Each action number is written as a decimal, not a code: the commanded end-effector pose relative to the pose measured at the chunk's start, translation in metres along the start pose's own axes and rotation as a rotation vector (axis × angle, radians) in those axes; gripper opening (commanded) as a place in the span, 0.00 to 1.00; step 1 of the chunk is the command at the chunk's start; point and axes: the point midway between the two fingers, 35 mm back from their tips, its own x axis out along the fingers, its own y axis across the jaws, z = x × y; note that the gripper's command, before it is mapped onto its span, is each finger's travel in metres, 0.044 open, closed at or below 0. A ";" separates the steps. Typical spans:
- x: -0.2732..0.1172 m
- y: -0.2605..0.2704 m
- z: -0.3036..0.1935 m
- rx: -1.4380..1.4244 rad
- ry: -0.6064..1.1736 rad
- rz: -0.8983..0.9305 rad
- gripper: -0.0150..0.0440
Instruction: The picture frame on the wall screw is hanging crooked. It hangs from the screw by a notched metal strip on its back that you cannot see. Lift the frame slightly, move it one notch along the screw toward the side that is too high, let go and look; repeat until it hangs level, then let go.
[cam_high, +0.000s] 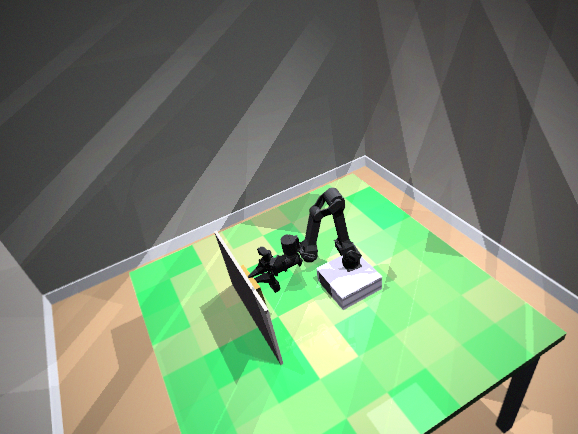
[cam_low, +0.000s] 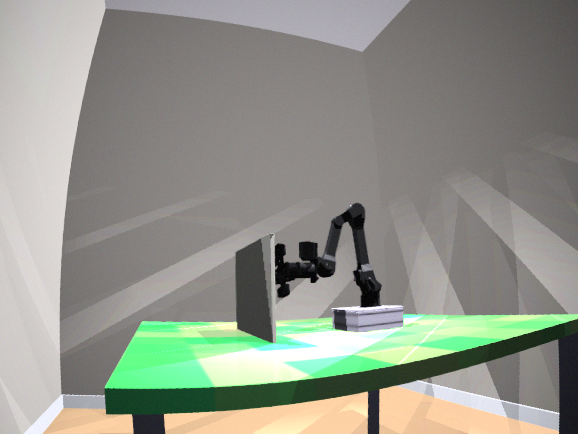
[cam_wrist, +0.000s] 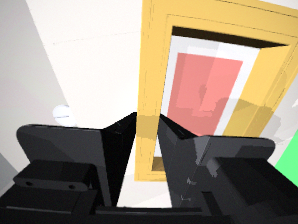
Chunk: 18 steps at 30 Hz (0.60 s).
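The yellow picture frame (cam_wrist: 156, 60) (cam_high: 244, 270) is on the near face of the upright panel (cam_wrist: 95, 75) (cam_high: 236, 277) (cam_low: 252, 290). Its picture shows a red rectangle (cam_wrist: 207, 85) with a white border. My gripper (cam_wrist: 147, 116) (cam_high: 252, 278) is shut on the frame's left side bar, in its lower part, one finger outside and one inside the opening. The screw and the notched strip are hidden. How far the frame tilts cannot be told from the slanted wrist view. In the exterior view the panel hides the frame and fingertips.
A small white disc (cam_wrist: 63, 115) with a dark line is left of the frame, near the panel's left edge. The arm stands on a pale block (cam_high: 350, 281) (cam_low: 370, 318) on the green patchwork table (cam_high: 325, 410) (cam_low: 165, 370). Room walls stand behind.
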 end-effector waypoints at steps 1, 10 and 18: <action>0.000 0.003 0.000 0.001 -0.001 0.008 0.25; 0.000 0.004 0.000 0.001 -0.001 0.008 0.25; 0.000 0.005 0.000 0.001 -0.001 0.008 0.25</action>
